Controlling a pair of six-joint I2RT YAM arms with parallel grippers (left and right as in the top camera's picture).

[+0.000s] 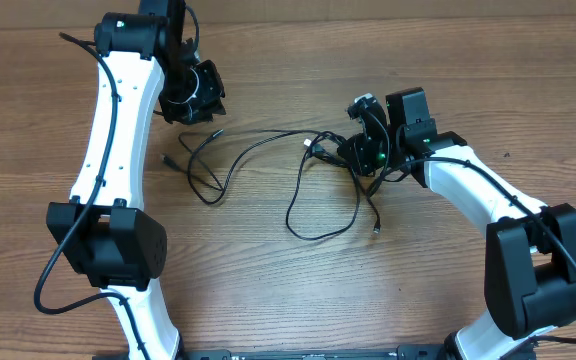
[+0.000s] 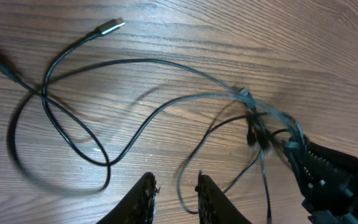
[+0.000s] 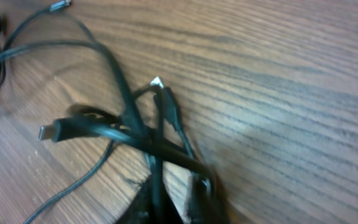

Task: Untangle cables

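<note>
Two claws: right claw (image 3: 176, 200) is clenching the knot (image 3: 138, 134) of cables (image 2: 135, 60); left claw (image 2: 176, 198) is hanging part-released, gripping nothing.
Cable spread: lying on the worktop (image 1: 268, 300), bunching at the right claw's tips, trailing toward 9 o'clock.
Knot risk: several runs are crossing inside the pinch, so pulling is likely tightening them.
Loose plug (image 1: 376, 232): lying at the knot's 6 o'clock, possibly snagging when dragged.
Left claw risk: reaching in from 10 o'clock, its narrow gap may be missing thin cable.

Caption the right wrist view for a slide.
Right gripper pinches a tangled bundle of black cables, wooden table behind.
</note>
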